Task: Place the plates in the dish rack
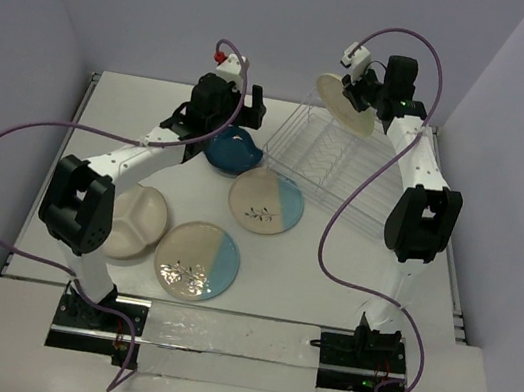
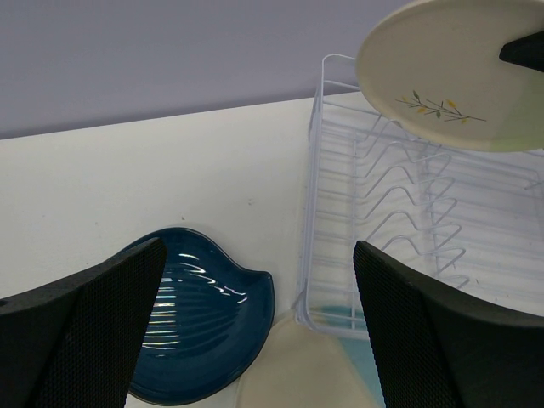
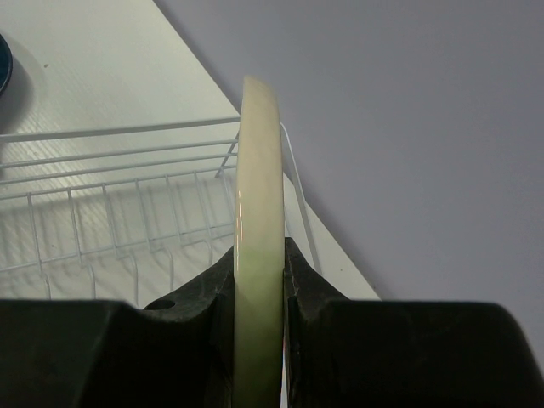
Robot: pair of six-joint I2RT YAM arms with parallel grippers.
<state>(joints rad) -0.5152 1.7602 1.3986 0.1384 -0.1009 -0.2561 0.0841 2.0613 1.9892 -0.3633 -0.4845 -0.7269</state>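
My right gripper is shut on the rim of a cream and pale green plate and holds it tilted above the far end of the white wire dish rack. In the right wrist view the plate stands edge-on between the pads of that gripper, with the rack below. My left gripper hangs open over the dark blue leaf-shaped dish, with nothing in it. The left wrist view shows the leaf dish under the left gripper, beside the rack, and the lifted plate.
Two cream and pale blue plates lie flat, one against the rack's near corner, the other near the front. A cream divided plate lies under the left arm's elbow. Purple cables loop beside both arms.
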